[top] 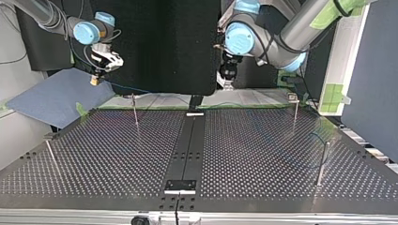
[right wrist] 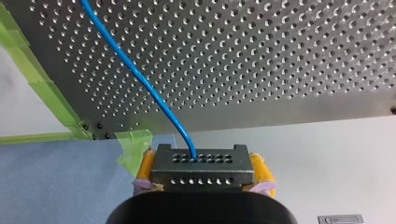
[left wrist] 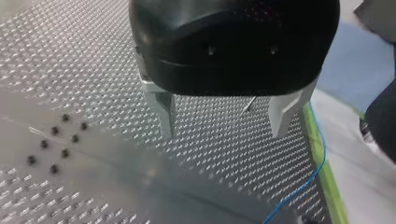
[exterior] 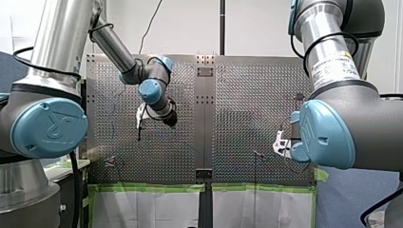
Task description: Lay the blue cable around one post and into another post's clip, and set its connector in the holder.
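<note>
Clamping the connector (right wrist: 203,179) between yellow pads, the right gripper (right wrist: 203,172) holds it just off the perforated table (right wrist: 280,56). The blue cable (right wrist: 140,77) runs from it over the holes. The cable looks light and limp, so the rigid connector is the better hold. The left gripper (left wrist: 223,119) hangs spread, empty.
</note>
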{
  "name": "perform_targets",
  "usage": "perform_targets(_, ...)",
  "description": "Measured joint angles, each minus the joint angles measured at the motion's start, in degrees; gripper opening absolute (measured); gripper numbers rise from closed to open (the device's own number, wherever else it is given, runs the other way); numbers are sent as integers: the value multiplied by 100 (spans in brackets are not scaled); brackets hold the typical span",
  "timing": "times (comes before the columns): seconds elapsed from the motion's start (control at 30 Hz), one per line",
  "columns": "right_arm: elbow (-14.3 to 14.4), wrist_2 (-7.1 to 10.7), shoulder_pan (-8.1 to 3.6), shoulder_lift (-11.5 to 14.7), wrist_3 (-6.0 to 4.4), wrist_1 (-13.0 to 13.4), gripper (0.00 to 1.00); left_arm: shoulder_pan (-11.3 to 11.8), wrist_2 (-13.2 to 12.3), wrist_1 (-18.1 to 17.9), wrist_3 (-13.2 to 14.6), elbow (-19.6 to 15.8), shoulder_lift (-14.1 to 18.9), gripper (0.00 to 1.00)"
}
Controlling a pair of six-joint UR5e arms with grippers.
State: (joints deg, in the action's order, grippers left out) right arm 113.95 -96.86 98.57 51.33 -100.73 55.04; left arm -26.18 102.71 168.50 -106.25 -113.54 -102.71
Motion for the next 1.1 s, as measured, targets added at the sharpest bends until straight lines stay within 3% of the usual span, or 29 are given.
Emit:
perform_targets(0.27, 6, 60, 61, 3, 43, 6, 0, -401, 3, -390, -9, 76, -402, 100)
perform_targets(0.73, 6, 186, 90, 0, 49, 33, 0, -1073, 27, -1093, -86, 673, -1070, 100)
perform_targets(1.1, 6, 201, 114, 0, 52, 34, 0, -1572, 191, -1618, -111, 717, -1617, 100)
